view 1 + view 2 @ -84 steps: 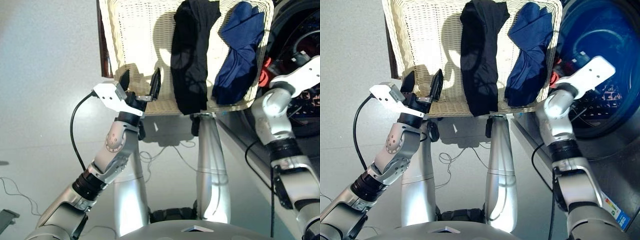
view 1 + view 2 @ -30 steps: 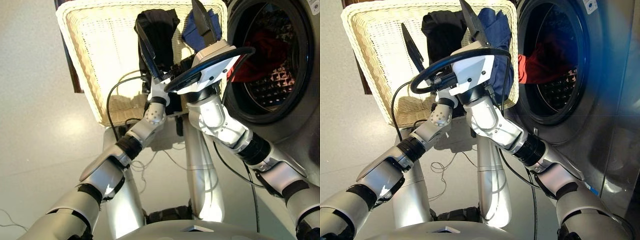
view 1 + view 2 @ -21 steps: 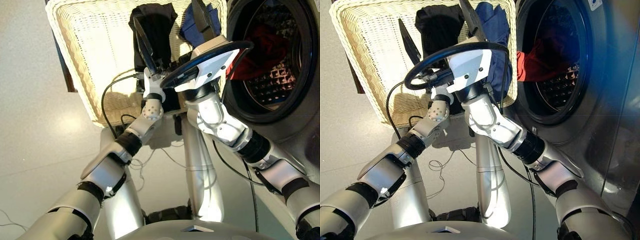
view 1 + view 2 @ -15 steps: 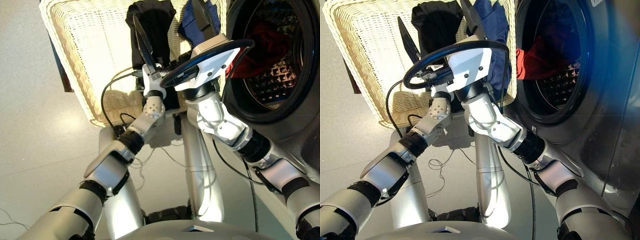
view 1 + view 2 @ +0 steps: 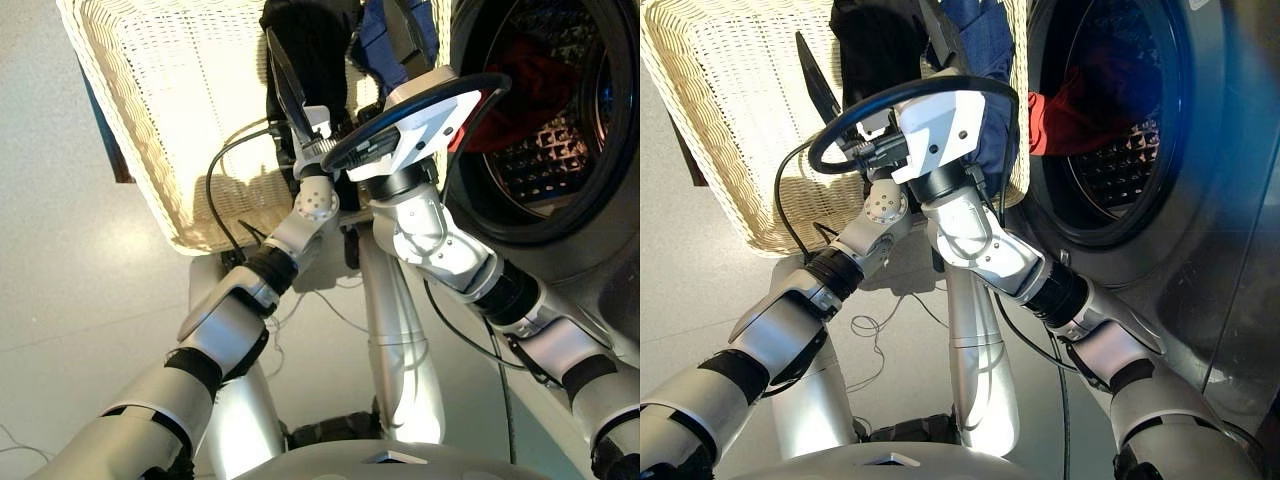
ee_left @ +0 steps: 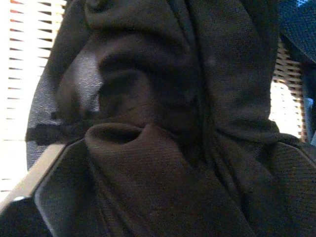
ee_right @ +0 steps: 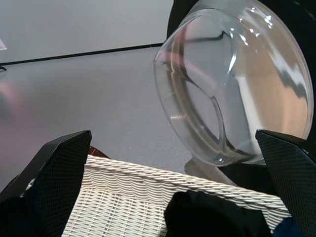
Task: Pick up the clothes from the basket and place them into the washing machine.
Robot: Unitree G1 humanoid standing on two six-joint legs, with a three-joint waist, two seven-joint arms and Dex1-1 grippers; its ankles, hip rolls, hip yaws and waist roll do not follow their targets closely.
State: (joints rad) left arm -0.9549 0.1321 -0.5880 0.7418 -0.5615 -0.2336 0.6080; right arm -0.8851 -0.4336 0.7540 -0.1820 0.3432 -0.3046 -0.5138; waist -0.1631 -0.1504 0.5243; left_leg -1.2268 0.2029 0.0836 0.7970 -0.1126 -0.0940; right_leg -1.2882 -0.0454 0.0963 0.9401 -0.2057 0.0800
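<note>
The cream-white basket (image 5: 150,120) holds two of the clothes, a black garment (image 5: 315,40) and a navy one (image 5: 375,35) beside it. A coral-red garment (image 5: 520,90) lies inside the drum of the washing machine (image 5: 600,240), to the basket's right. My left gripper (image 5: 300,65) is pushed into the black garment; the cloth fills the left wrist view, and one finger (image 6: 54,192) stands wide at the corner while cloth hides the other. My right gripper (image 7: 173,140) hovers open and empty above the basket, over the navy and black garments.
The machine's round glass door (image 7: 232,84) hangs open beyond the basket's far rim (image 7: 148,173). Thin cables (image 5: 300,310) lie on the grey floor under the basket. My right forearm (image 5: 440,240) passes on the near side of the machine's opening, leaving it clear.
The right arm has swung from the machine across to above the basket. The left gripper has gone from the near rim into the black garment. The camera has shifted too.
</note>
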